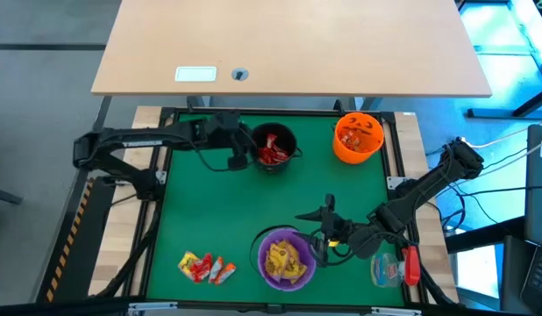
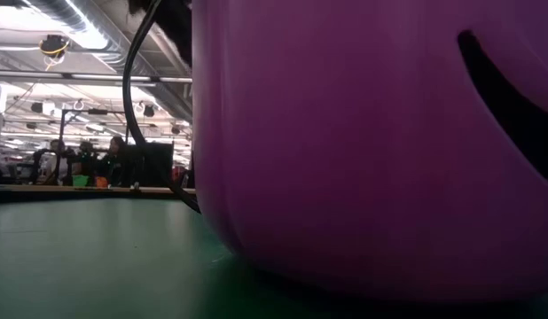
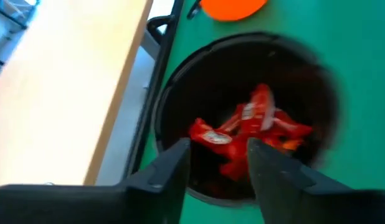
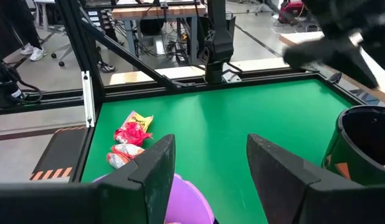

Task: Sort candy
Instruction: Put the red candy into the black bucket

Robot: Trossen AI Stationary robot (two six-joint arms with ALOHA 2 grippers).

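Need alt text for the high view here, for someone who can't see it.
Overhead view of a green table: the left hand, open, hovers at a black bowl of red candy, while the right hand, open, is beside a purple bowl of yellow candy. An orange bowl sits at the far side; unsorted candy lies near the front.

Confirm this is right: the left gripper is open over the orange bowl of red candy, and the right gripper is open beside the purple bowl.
Not quite. The left gripper is open over the black bowl, not the orange bowl, as the high view shows. It does hold red candy. The right gripper is indeed open beside the purple bowl.
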